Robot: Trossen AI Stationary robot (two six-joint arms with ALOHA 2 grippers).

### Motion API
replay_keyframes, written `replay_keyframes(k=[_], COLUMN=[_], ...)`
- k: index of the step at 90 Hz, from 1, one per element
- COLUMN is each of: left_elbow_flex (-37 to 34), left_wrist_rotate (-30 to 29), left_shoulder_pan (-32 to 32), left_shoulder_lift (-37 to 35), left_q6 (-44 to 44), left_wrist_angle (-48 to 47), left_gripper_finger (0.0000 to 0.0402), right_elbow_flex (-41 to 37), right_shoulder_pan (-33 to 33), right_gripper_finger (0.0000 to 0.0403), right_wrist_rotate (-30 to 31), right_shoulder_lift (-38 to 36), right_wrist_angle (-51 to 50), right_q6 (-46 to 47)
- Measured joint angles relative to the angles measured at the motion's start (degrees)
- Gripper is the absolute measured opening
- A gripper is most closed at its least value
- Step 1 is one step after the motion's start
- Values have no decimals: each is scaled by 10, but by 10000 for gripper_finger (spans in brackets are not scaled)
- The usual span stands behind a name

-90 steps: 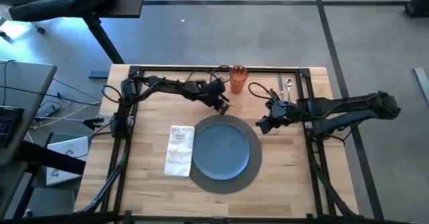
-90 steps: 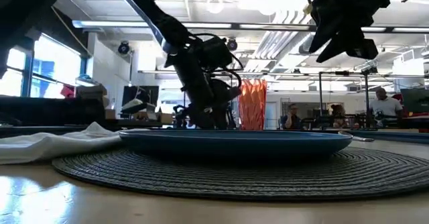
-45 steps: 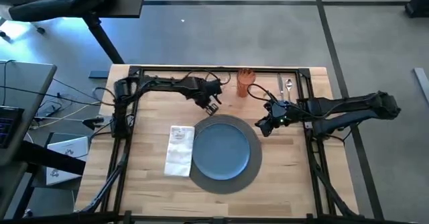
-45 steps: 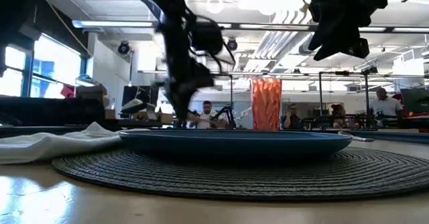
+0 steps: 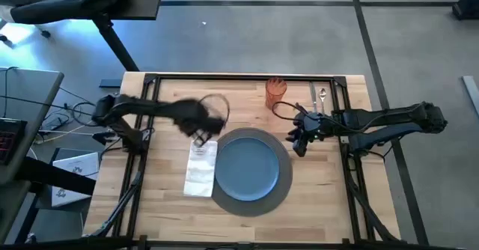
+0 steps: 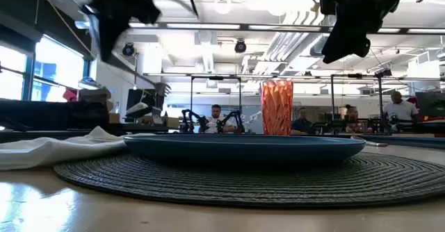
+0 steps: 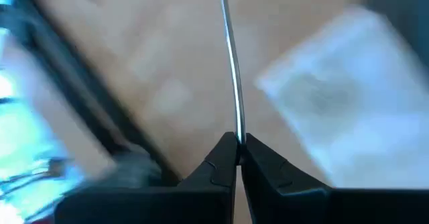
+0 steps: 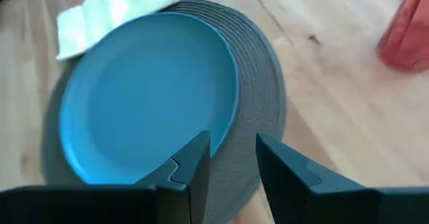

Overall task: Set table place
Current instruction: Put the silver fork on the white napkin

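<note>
The left gripper (image 5: 200,135) is pinched tight on a thin silver piece of cutlery (image 7: 232,76), which sticks out past its fingers, and it hangs over the far end of the white napkin (image 5: 200,168) on the wooden table (image 5: 165,205). The right gripper (image 5: 298,141) has its two fingers (image 8: 194,163) a little apart with nothing between them, and it hangs by the right edge of the grey placemat (image 5: 282,181). The blue plate (image 5: 246,168) sits in the middle of the placemat, the napkin lies just left of it, the orange tumbler (image 5: 275,93) stands upright at the far side of the table, and a spoon (image 5: 322,97) lies near the far right corner.
</note>
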Motion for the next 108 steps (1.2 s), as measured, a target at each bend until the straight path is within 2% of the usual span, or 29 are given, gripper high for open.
replay_keyframes(k=[18, 25, 34, 44, 61, 90, 108], left_elbow_flex=[-1, -1, -1, -1, -1, -1, -15], left_wrist_rotate=[79, 107, 106, 105, 117, 94, 97], left_shoulder_pan=[-201, -250, -287, -290, -258, -217, -214], left_shoulder_lift=[35, 64, 106, 151, 198, 213, 213], left_q6=[-269, -343, -388, -405, -401, -339, -336], left_wrist_angle=[16, 33, 71, 89, 103, 111, 128], left_gripper_finger=[0, 0, 0, 0, 0, 0, 5], right_elbow_flex=[0, 0, 0, 0, 0, 0, 0], right_shoulder_pan=[0, 0, 0, 0, 0, 0, 0], right_gripper_finger=[106, 106, 106, 106, 106, 106, 106], right_wrist_rotate=[19, 19, 19, 19, 4, -8, -8], right_shoulder_lift=[0, 0, 0, 0, 0, 0, 0], right_wrist_angle=[0, 0, 0, 0, -5, -6, -7], right_q6=[-42, -52, -60, -64, -63, -63, -63])
